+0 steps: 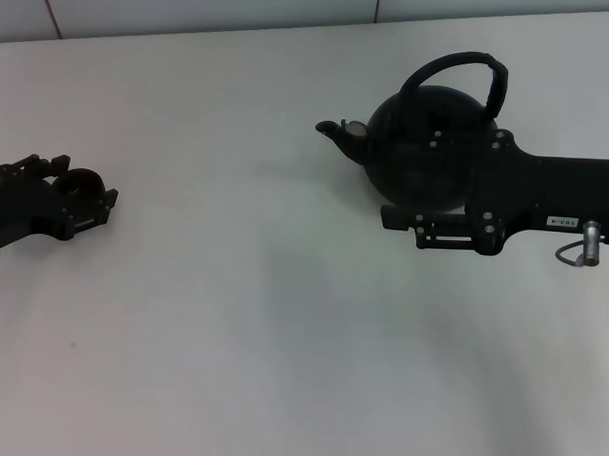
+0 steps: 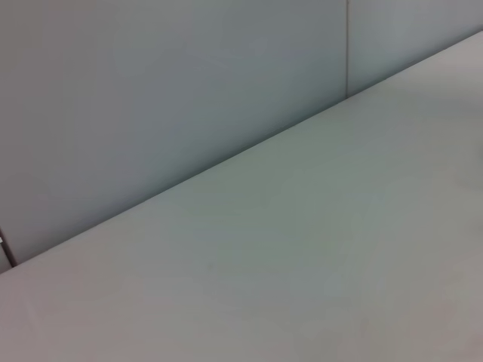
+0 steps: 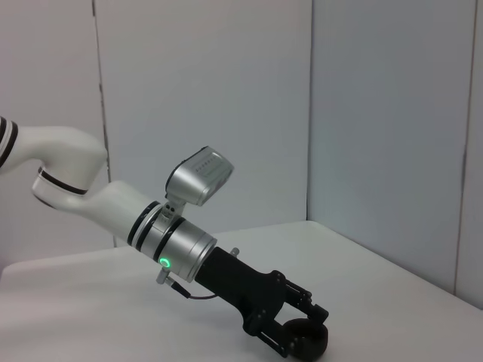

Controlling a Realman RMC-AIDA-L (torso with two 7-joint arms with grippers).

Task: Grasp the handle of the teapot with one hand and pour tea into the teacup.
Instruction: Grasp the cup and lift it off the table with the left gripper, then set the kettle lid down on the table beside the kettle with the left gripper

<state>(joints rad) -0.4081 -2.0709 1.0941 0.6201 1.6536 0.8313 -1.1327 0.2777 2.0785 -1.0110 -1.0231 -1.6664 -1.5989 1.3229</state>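
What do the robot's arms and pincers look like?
The left arm is white with black rings, then a silver cuff with a green light and a grey camera box. Its left pincer is flat and black with silver screws. The right pincer is also black, with a small white label and a thin grey cable loop.

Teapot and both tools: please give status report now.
Left tool shut on teacup, low at table's left. Right tool in front of teapot, handle not grasped. Nothing between cup and pot.

White table [image 1: 281, 317] w/ pale panelled wall [image 3: 204, 90] behind it.
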